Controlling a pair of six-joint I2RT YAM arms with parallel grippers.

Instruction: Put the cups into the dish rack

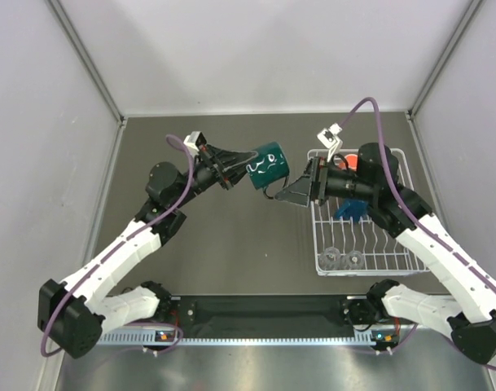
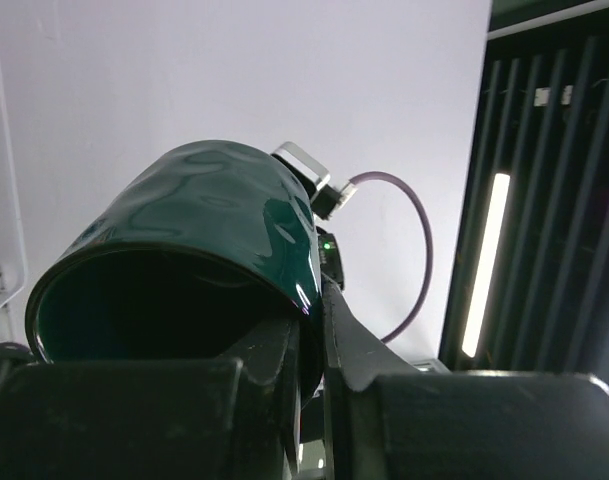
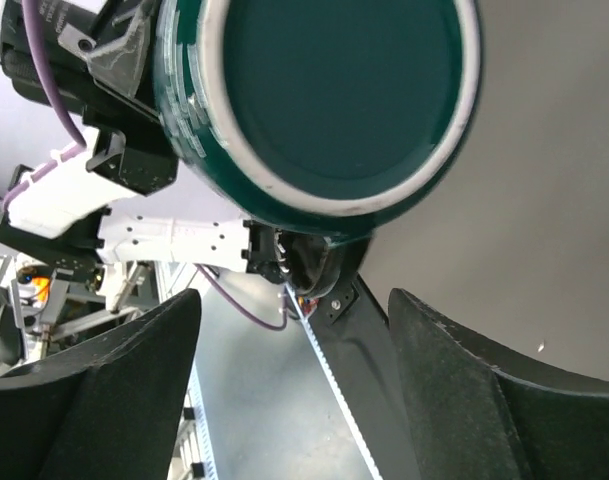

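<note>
At the near edge of the table (image 1: 231, 252), a bare metal strip carries a black rail with both arm bases bolted to it. Beyond the strip the surface is a dark grey-brown matt sheet. Plain pale walls (image 1: 256, 49) enclose it on the left, right and far sides, with metal posts in the far corners.

On the right half of the table lies the dish rack (image 1: 386, 244), white wire, its long side running away from the arms. At its near end stand two clear glasses (image 1: 333, 259), side by side. Further in is a blue mug (image 1: 351, 209), partly under the right arm. At the far end an orange cup (image 1: 351, 163) shows, mostly hidden behind that arm.

Left of the rack, above the middle of the table, the left gripper (image 1: 248, 167) holds the dark green cup (image 1: 268, 165) in the air on its side. In its wrist view it pinches the cup's rim, one finger (image 2: 274, 370) inside the mouth and one outside. The cup's base faces right.

The right gripper (image 1: 290, 183) faces that base from just beside the rack's far left corner. Its fingers (image 3: 104, 390) are spread wide and touch nothing. Its wrist view shows the cup's round green underside with a pale ring, and the table beyond.
</note>
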